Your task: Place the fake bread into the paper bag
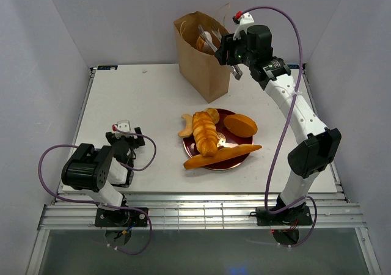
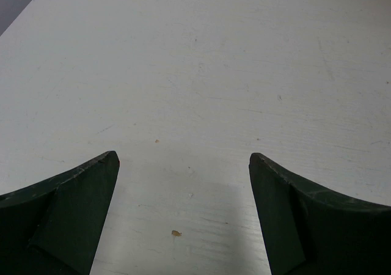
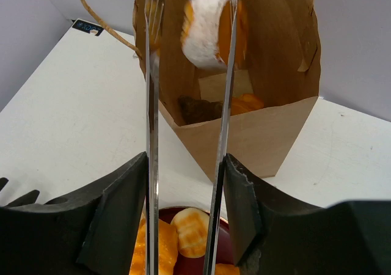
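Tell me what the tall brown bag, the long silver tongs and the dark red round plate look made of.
Tall brown bag: matte kraft paper; creases and folds show. Long silver tongs: polished metal, likely steel; mirror-like reflections. Dark red round plate: glossy; plastic or glazed ceramic, cannot tell.

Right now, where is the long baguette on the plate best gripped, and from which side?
Grip the baguette across its bare right half, from above with the tongs: it lies flat along the plate's near rim, and the braided loaf rests on its left part.

Left claw (image 2: 183,157) gapes over the white table (image 2: 214,73) (a tan crumb (image 2: 176,233) below).
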